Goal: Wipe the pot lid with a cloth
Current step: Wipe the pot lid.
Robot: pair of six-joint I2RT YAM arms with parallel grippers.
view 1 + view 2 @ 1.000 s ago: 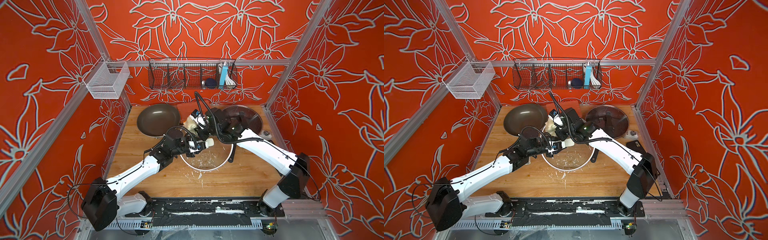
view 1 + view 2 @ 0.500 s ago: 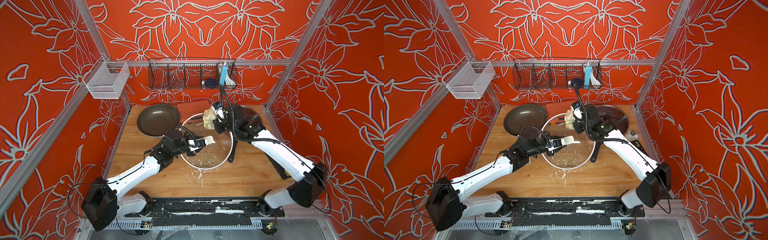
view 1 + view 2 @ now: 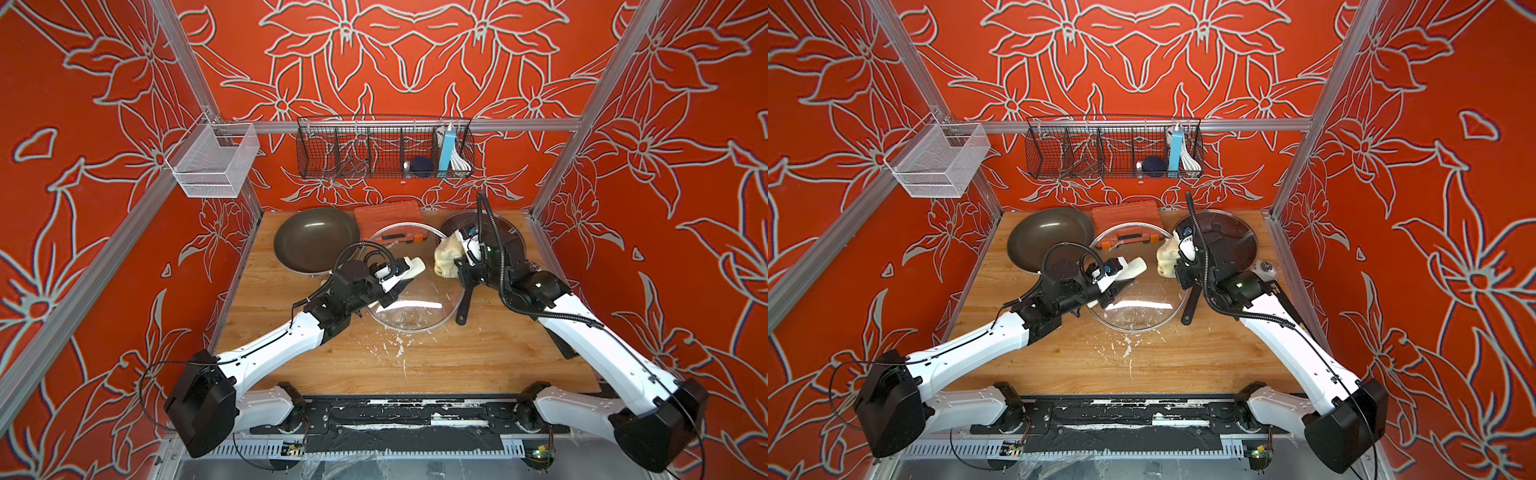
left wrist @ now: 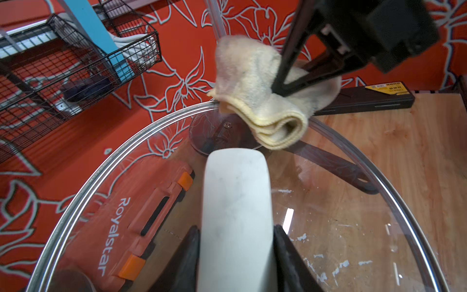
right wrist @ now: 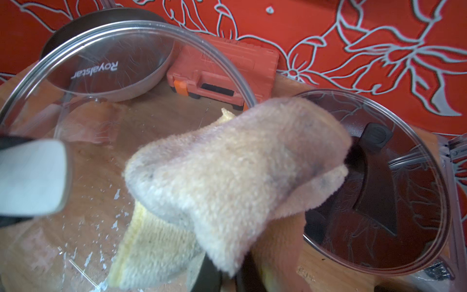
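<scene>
**Cloth**: a cream towelling rag with grey smudges, bunched and folded over. It hung from the right gripper, whose jaws were closed on its middle. I judged it soft, light and limp. The loose ends flopped, so the bunched centre looked the best place to hold it. It sat by the right-hand rim of the lid, but I could not tell whether they touched.

**Pot lid**: clear glass with a metal rim, held tilted over the table. It was carried by its white handle, and the left gripper had its jaws partly open and clasped around that handle. I judged it rigid, slick, fairly heavy and breakable, with the handle the only safe hold.

**Nearby:**
- An orange tool case and a dark frying pan stood behind.
- A second glass lid lay at the right rear.
- White flecks were scattered on the wood.
</scene>
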